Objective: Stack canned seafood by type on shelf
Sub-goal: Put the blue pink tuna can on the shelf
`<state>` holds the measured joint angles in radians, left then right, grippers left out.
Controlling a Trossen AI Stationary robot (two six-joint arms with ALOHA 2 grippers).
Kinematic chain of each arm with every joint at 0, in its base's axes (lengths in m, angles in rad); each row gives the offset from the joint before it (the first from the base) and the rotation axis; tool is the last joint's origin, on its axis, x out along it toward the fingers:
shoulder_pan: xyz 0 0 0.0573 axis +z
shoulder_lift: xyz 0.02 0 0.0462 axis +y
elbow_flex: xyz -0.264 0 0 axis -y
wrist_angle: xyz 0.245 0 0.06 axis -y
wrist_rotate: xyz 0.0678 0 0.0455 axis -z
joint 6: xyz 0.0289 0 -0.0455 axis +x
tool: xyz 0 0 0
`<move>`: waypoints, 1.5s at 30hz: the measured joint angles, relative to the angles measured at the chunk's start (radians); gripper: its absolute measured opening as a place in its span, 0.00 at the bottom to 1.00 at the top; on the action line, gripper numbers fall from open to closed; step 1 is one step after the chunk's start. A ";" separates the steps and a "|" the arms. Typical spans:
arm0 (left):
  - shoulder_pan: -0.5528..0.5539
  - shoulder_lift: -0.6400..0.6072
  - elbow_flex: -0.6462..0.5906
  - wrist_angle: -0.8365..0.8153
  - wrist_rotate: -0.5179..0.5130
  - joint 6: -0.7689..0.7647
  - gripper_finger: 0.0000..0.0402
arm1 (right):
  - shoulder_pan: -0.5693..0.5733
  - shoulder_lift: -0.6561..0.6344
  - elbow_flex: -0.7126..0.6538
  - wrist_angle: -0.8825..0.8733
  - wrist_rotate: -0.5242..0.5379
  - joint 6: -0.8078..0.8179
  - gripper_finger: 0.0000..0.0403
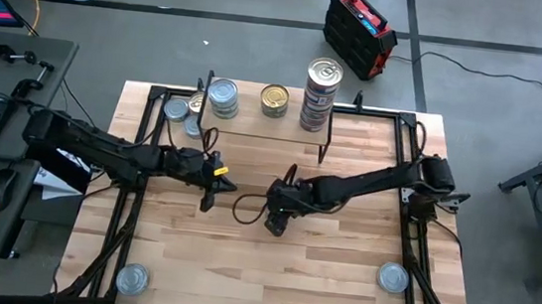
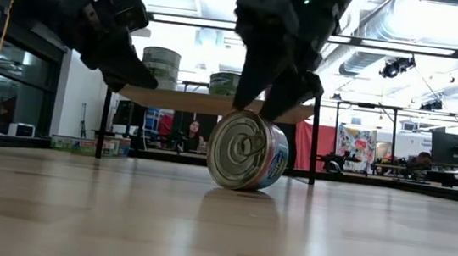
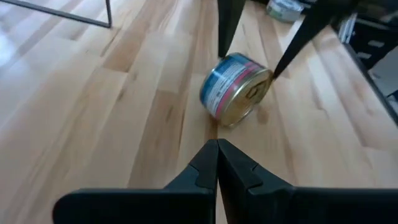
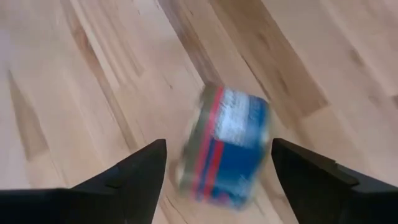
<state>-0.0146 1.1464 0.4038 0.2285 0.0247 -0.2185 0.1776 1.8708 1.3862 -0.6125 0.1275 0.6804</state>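
Note:
A tin (image 2: 248, 151) with a gold pull-tab lid and a blue, pink and white label rests on its curved side on the tabletop, lid toward the near edge. It also shows in the left wrist view (image 3: 235, 90) and the right wrist view (image 4: 229, 146). My right gripper (image 1: 276, 220) is open above it, one finger on either flat end. My left gripper (image 1: 208, 202) is shut and empty, a little to the tin's left, above the table. The shelf (image 1: 263, 126) stands at the far middle with stacked tins (image 1: 321, 95) on it. My right gripper comes from above, pointing down, with one finger beside each flat end of the tin. One fingertip (image 3: 277, 65) stands right at the gold lid's rim (image 3: 266, 78); whether it touches, I cannot tell. The tin rests on the table on its curved side.
More tins stand on the shelf: a silver-lidded stack (image 1: 222, 97), a gold-lidded one (image 1: 274, 100) and a tall stack at its right end; several stand on the table beside its left end (image 1: 177, 111). Single silver tins sit at the near left (image 1: 132, 278) and near right (image 1: 394, 277). The shelf's black leg (image 1: 326, 147) is close behind my right arm.

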 joint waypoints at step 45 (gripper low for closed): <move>0.374 0.495 1.113 -0.677 -0.197 0.294 0.00 | 0.017 -0.277 0.040 -0.548 0.348 0.086 0.42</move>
<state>0.3599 1.6414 1.5163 -0.4489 -0.1724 0.0756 0.1941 1.5942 1.4258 -1.1603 0.4759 0.7660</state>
